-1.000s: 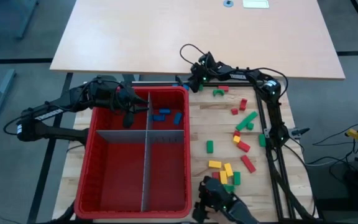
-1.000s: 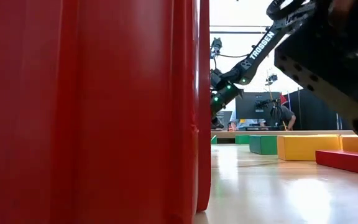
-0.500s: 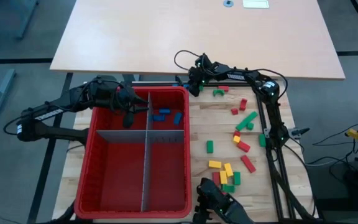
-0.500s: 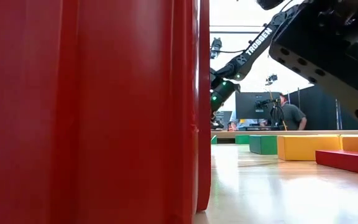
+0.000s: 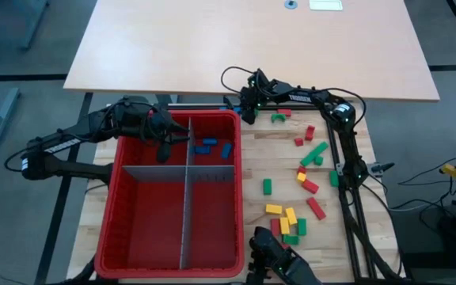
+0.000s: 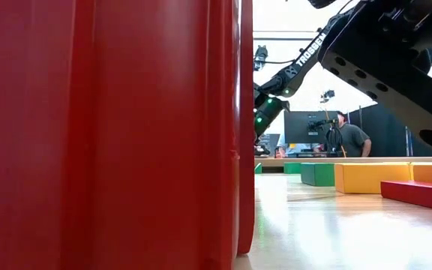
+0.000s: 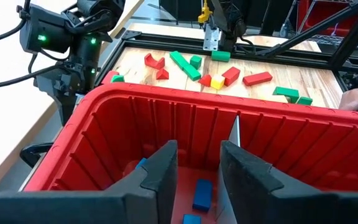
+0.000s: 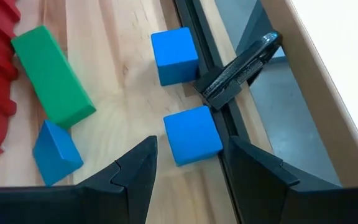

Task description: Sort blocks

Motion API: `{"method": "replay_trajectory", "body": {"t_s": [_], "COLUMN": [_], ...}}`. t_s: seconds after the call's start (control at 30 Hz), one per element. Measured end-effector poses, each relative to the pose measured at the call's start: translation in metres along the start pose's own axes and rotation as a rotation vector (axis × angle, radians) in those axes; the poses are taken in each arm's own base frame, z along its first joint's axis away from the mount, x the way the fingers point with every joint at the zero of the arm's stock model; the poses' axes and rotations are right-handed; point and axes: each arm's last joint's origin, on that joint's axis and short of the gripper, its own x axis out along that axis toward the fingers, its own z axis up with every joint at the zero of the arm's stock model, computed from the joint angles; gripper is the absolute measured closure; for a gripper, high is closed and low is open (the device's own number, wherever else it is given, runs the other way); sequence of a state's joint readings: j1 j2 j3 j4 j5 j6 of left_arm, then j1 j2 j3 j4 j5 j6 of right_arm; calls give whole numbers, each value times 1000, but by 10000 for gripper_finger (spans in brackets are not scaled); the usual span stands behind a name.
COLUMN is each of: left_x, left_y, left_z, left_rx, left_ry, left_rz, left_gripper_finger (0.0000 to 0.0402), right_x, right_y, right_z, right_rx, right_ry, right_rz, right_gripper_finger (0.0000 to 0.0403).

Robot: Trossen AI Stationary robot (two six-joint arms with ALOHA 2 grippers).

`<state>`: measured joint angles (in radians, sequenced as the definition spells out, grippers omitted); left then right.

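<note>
So far only a few blue blocks (image 5: 206, 146) are lying in the red bin (image 5: 125, 206), most still scattering the table (image 5: 287, 170), while the right hand (image 8: 188, 163) is hovering open, empty, around a blue cube (image 8: 192, 135).

We read one word only: "TROSSEN," in white capitals, running along the dark arm link (image 6: 310, 51) that slants across the bright background in the low view. No other lettering, number or sign is legible.
</note>
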<state>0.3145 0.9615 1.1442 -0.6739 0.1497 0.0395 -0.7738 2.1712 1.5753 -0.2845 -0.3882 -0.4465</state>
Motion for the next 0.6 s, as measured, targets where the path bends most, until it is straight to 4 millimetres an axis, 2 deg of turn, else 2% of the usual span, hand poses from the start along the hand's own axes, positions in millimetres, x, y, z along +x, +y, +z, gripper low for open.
{"method": "replay_trajectory", "body": {"t_s": [0.6], "left_x": [0], "left_y": [0], "left_z": [0], "left_rx": [-1], "left_ry": [0], "left_rz": [0], "left_gripper_finger": [287], "right_x": [3], "right_y": [2], "right_z": [2], "right_rx": [-46], "right_ry": [7], "right_rz": [-17], "right_gripper_finger": [230]}}
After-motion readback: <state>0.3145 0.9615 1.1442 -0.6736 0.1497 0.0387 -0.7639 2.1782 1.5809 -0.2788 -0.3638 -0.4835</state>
